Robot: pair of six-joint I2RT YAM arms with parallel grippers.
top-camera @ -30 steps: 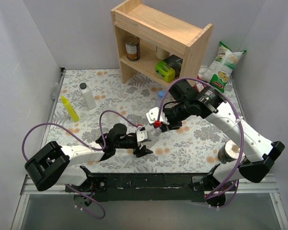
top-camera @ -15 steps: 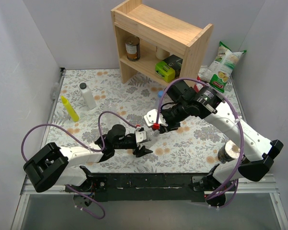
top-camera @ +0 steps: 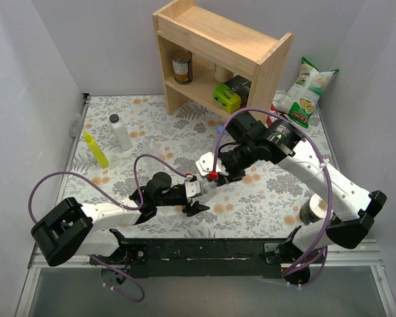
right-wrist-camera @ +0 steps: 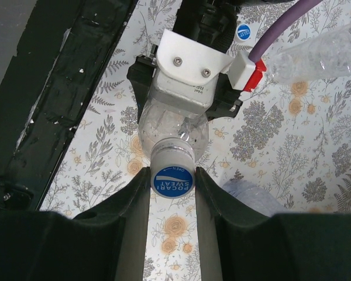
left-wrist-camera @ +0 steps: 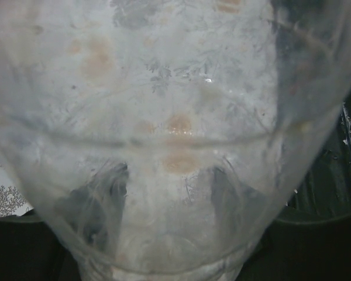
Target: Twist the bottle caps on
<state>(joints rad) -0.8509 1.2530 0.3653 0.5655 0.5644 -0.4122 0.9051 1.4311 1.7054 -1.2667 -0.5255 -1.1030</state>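
My left gripper (top-camera: 197,193) is shut on a clear bottle (right-wrist-camera: 172,132) and holds it tilted above the table. The bottle fills the left wrist view (left-wrist-camera: 175,117), where the dark fingers (left-wrist-camera: 99,202) show through its wall. A blue cap (right-wrist-camera: 173,180) marked POCARI SWEAT sits on the bottle's neck. My right gripper (right-wrist-camera: 172,175) is shut on this cap, with one finger against each side. It also shows in the top view (top-camera: 211,176). A second clear bottle (right-wrist-camera: 322,55) and a loose blue cap (right-wrist-camera: 243,31) lie on the table behind. A blurred bluish bottle (right-wrist-camera: 251,198) lies below.
A wooden shelf (top-camera: 218,53) with a can and a green box stands at the back. A white bottle with a dark cap (top-camera: 121,132) and a yellow squeeze bottle (top-camera: 96,149) are at the left. A snack bag (top-camera: 305,92) is at the back right. A jar (top-camera: 315,210) stands by the right arm's base.
My right arm has barely moved, its gripper staying at the bottle held by the left gripper. The left arm has barely moved.
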